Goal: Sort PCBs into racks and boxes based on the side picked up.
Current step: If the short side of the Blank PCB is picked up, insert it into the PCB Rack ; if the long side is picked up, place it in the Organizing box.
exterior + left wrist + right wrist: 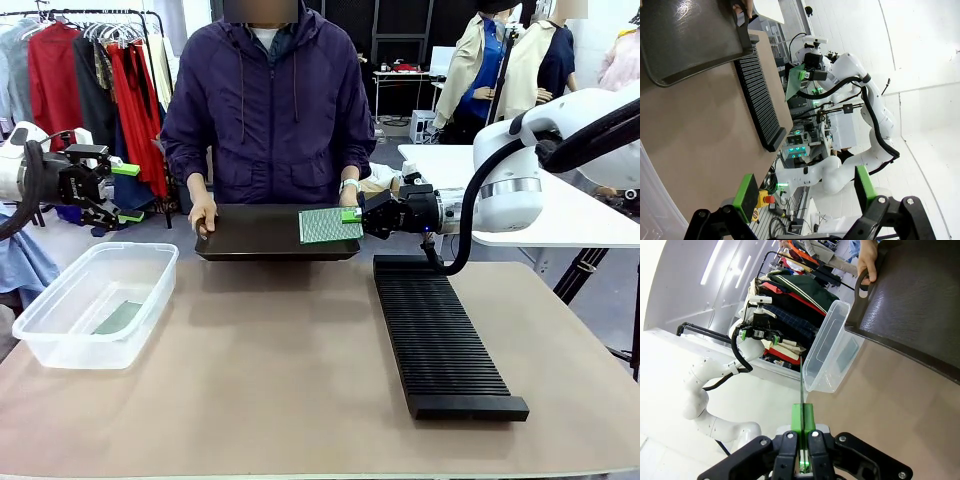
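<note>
My right gripper [352,215] is shut on the edge of a green PCB [329,225], held upright over the right part of the black tray [255,235] that a person grips by both ends. In the right wrist view the PCB [801,385] shows edge-on, rising from the pinched green pads [803,422]. The long black slotted rack [437,335] lies on the table right of centre, below that gripper. A clear box [98,302] at the left holds one flat green PCB [120,318]. My left gripper [125,192] hangs open above the table's left edge, its fingers [747,195] apart with nothing between them.
The person stands at the far side with a hand [203,213] on each tray handle. Clothes racks [95,70] stand behind at the left, and a white table [560,215] at the right. Bare brown tabletop [270,370] lies between box and rack.
</note>
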You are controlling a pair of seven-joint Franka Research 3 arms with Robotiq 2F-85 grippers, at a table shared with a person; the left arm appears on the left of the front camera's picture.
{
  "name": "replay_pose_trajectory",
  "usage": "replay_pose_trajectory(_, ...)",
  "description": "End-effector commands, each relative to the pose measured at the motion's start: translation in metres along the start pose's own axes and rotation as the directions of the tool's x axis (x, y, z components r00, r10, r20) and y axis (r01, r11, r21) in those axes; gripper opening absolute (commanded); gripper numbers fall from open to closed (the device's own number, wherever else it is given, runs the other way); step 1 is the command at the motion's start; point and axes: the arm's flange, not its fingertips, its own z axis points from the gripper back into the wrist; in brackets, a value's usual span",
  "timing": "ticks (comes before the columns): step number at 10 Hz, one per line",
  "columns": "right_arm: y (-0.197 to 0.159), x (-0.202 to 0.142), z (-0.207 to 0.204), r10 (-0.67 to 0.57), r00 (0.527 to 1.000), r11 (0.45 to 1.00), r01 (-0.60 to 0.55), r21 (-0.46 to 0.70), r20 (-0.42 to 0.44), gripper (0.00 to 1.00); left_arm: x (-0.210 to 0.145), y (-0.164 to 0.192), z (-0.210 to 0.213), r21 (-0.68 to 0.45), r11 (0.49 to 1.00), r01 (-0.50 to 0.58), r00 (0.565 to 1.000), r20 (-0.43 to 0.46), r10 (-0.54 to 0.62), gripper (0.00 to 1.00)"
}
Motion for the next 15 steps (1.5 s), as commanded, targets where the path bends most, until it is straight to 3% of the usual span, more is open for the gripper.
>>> replay_pose_trajectory(1, 0.001, 0.000, -0.001, 0.002, 1.000, 1.000, -0.002, 0.001, 0.000, 0.00, 0.000, -0.001, 0.001, 0.007, 1.000, -0.002, 1.000, 0.001, 0.002, 1.00)
replay_pose_trajectory(8, 0.000, 0.000, 0.000, 0.000, 1.000, 1.000, 0.000, 0.000, 0.000, 0.00, 0.000, -0.001, 0.001, 0.007, 1.000, -0.002, 1.000, 0.001, 0.002, 1.00)
replay_pose_trajectory(12, 0.005, 0.011, 0.043, 0.097, 0.995, 0.992, -0.099, 0.084, 0.030, 0.00, 0.000, -0.001, 0.001, 0.007, 1.000, -0.002, 1.000, 0.001, 0.002, 1.00)
replay_pose_trajectory(15, -0.008, 0.008, 0.082, 0.228, 0.970, 0.971, -0.233, 0.050, 0.082, 0.00, 0.000, -0.001, 0.001, 0.007, 1.000, -0.002, 1.000, 0.001, 0.002, 1.00)
